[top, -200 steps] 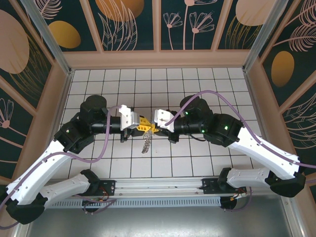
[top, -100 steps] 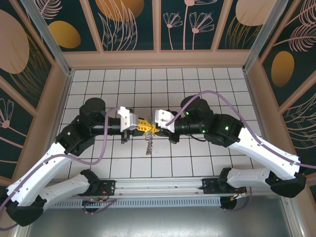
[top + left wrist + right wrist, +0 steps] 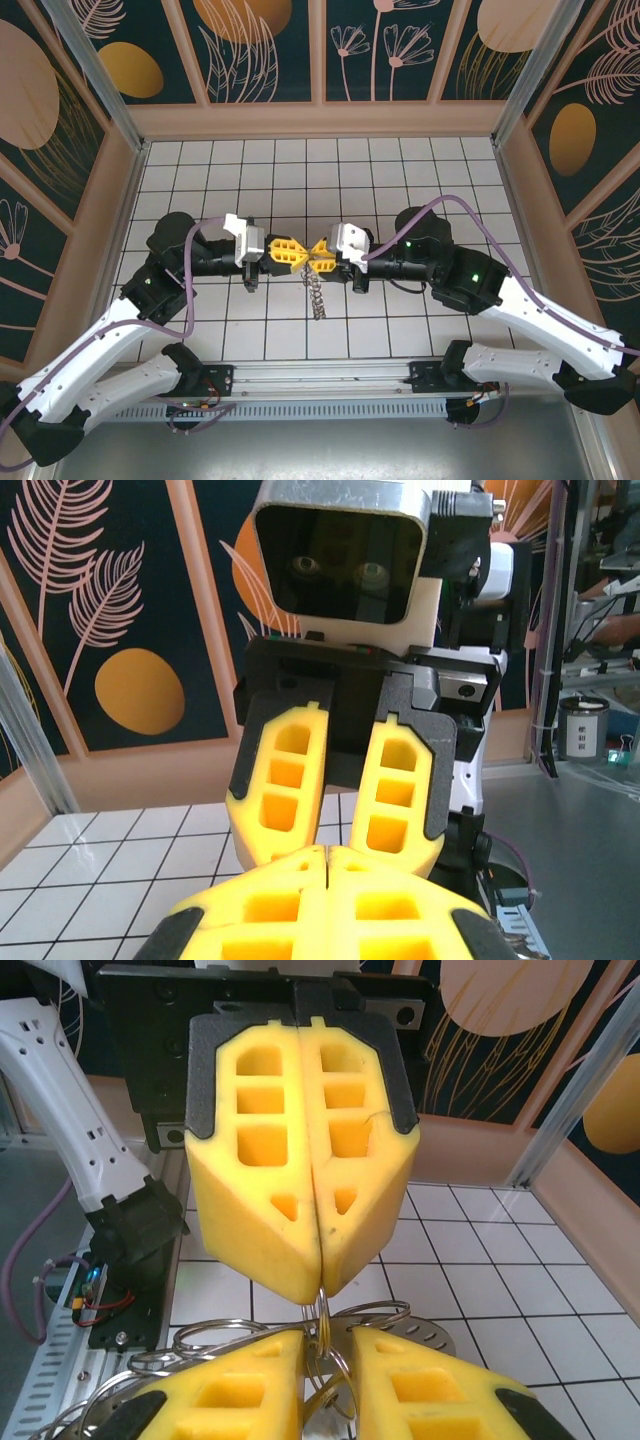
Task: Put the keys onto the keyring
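- Left hand lies level above the white tiled tabletop and points right. Its yellow fingers are clenched flat together, with no gap along the seam.
- At the tip of that seam, the right wrist view shows a thin wire of the keyring pinched between the left hand's fingers and running down out of them.
- Just below the spot where the two hands meet tip to tip, the keyring hangs as a grey, jagged-edged strip, seen edge-on from above. Whether its lower end touches the tabletop I cannot tell.
- More wire loops spread to either side under the left hand's fingertips, close over the right hand's fingers.
- Right hand points left, facing the left hand.
- Its fingers stand slightly parted, released, with the keyring's wire passing through the narrow gap between them.
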